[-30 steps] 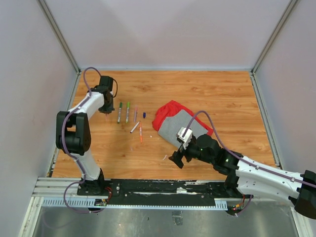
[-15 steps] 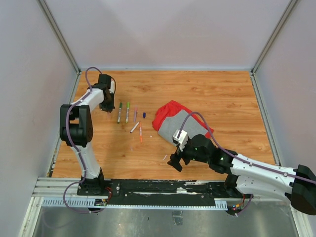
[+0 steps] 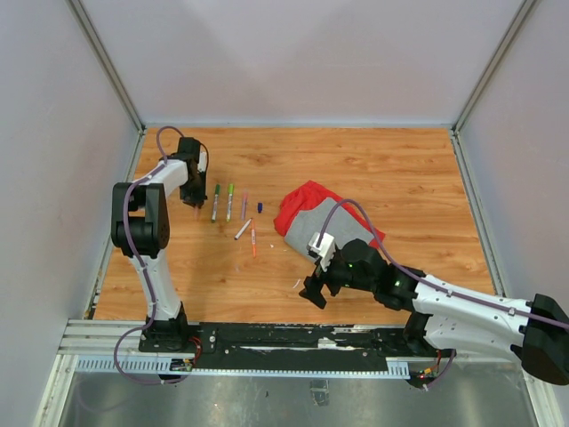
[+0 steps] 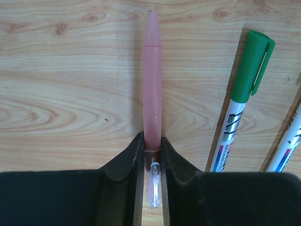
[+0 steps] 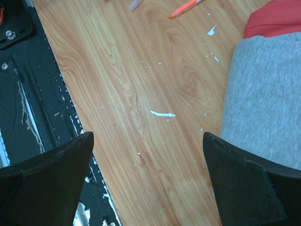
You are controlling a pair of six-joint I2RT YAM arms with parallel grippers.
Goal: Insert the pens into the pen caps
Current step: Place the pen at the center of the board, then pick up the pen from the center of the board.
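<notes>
My left gripper [image 4: 152, 141] is shut on a pink pen [image 4: 153, 70], which points away from it just over the wood; a clear piece sits between the jaws. In the top view this gripper [image 3: 194, 197] is at the table's far left. Right of it lie a green-capped pen [image 4: 242, 99] [image 3: 215, 203], a second green pen [image 3: 229, 203], a thin purple one [image 3: 244, 206], a small blue cap [image 3: 260, 207], a white-grey pen [image 3: 242, 229] and an orange pen [image 3: 252, 238] [image 5: 186, 8]. My right gripper [image 3: 313, 292] [image 5: 147, 136] is open and empty above bare wood.
A red-and-grey cloth [image 3: 320, 218] [image 5: 263, 94] lies mid-table, just beyond my right gripper. A white scrap [image 5: 162, 114] and small flecks lie on the wood. The black rail [image 5: 19, 94] runs along the near edge. Grey walls enclose the table.
My left arm's elbow has shifted slightly away from the left wall while its gripper stays by the pens. My right gripper has shifted slightly left and nearer.
</notes>
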